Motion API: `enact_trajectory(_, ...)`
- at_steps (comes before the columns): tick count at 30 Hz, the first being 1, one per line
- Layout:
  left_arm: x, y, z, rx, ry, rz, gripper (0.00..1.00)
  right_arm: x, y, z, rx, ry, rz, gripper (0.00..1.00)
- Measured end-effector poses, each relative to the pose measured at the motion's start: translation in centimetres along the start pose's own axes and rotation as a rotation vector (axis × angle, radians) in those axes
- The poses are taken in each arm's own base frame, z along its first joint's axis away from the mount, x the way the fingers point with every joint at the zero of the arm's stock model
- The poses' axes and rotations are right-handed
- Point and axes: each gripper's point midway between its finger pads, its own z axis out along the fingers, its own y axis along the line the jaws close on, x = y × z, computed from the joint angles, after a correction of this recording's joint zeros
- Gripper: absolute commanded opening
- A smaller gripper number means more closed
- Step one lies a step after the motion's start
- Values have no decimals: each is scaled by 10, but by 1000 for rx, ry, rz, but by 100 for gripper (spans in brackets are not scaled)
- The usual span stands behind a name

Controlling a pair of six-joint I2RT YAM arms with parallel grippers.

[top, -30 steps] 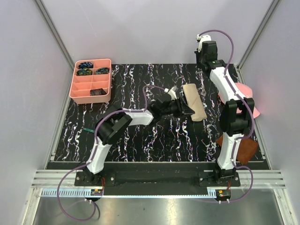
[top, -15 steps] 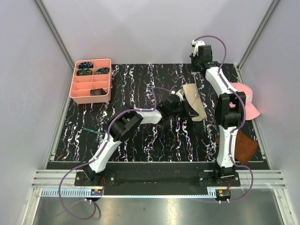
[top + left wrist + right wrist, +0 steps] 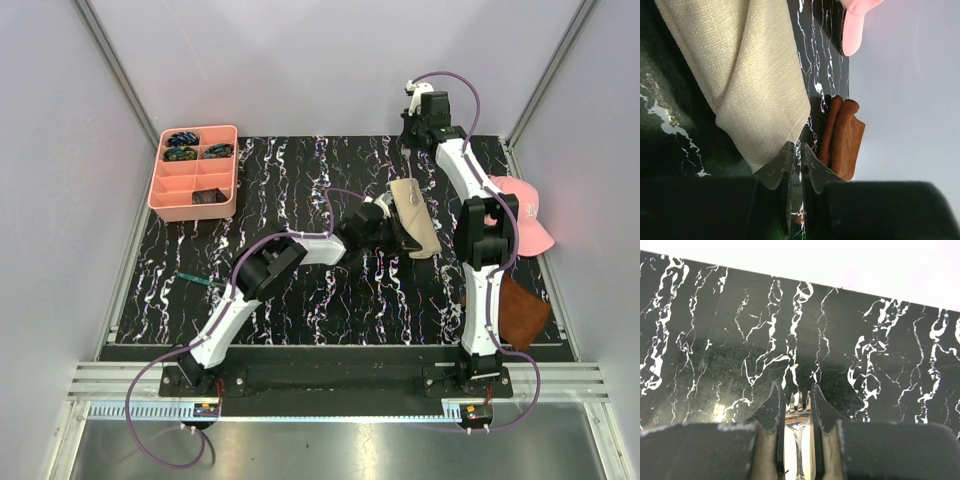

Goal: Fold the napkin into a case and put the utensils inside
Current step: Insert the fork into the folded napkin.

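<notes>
At the far left corner of the black marbled surface (image 3: 300, 300) sits a pink tray (image 3: 160, 190). Small dark blue-green items (image 3: 183, 140) lie in its rear compartments. A little teal thing (image 3: 198, 280) lies alone near the left edge.

The left arm stretches across the middle to the napkin (image 3: 417, 222). This is folded into a narrow tan strip and lies flat right of centre, its long side running away from the arms. The left gripper (image 3: 796, 152) is at the napkin's near corner, its fingers (image 3: 780, 165) pressed almost together with only a thin slit between them. From the wrist camera the cloth's edge meets the tips, but I cannot tell whether a layer is caught between them.

Further right, the right arm reaches up to the far edge of the surface. The right gripper (image 3: 796, 390) pinches a silvery fork (image 3: 799, 425) by the head, with the tines between the fingertips and pointing toward the back wall. Whether the fork touches the surface is not clear.

At the right edge lies a pink cap (image 3: 522, 208). Nearer the arms, a brown cloth (image 3: 525, 312) lies beside the right arm, well apart from the napkin.
</notes>
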Motion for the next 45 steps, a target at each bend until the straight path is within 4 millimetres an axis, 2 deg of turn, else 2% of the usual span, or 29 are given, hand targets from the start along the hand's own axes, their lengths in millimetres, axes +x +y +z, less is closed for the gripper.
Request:
enact_trajectory(16,1,14,-2,-27,1,-17,12,17,11,0,-21,58,5,0)
enact_trajectory(29,1,15,-2,-31,-3,-22,12,76,19,4,-16,185,20,0)
enact_trajectory(37,0,15,-2,-34,-9,-29,11,76,23,-16,19,187,14,0)
enact_trajectory(42,3,16,-2,-36,-4,-21,9,77,25,-17,19,188,16,0)
enact_trajectory(45,9,25,-3,-54,6,-17,8,77,23,-17,27,190,14,0)
